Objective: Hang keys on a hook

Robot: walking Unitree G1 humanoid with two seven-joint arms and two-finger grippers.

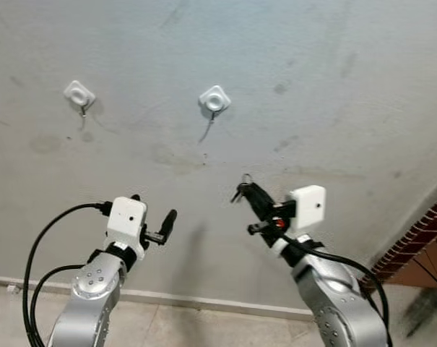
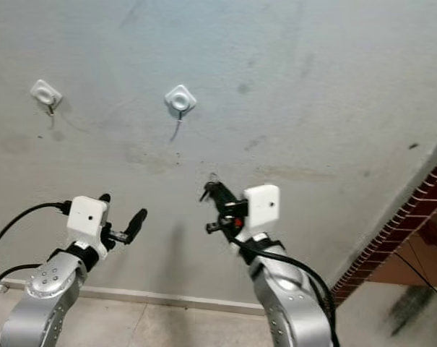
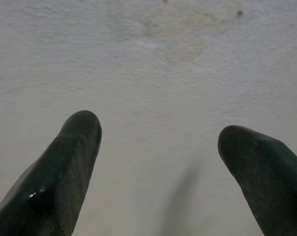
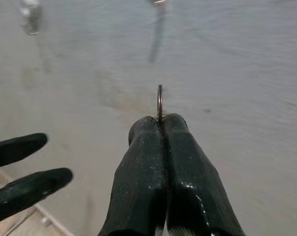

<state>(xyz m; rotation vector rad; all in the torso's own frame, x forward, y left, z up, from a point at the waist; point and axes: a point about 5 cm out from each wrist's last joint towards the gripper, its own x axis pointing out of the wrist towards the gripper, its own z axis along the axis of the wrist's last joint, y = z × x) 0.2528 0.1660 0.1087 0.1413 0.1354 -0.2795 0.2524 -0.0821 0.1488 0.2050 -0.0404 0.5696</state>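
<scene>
Grey plaster wall [image 1: 334, 87] fills most of what the robot faces, and the nearer hook [image 1: 214, 99], a white pad with a thin wire hanging from it, is my landmark. Below and a little right of it, the right gripper [image 1: 247, 194] is pinched tight on the keys [image 1: 240, 189], the ring [image 4: 160, 101] poking out past the fingertips. It looks like the carrying step: the ring must next rise to that hook and slip over the wire, edge-on. Open wall lies between them. Below-left of the hook, the left gripper [image 1: 159, 225] hangs with fingers spread, holding nothing. A second hook [image 1: 79, 94] sits well left; brickwork [image 1: 420, 238] is far down-right.
</scene>
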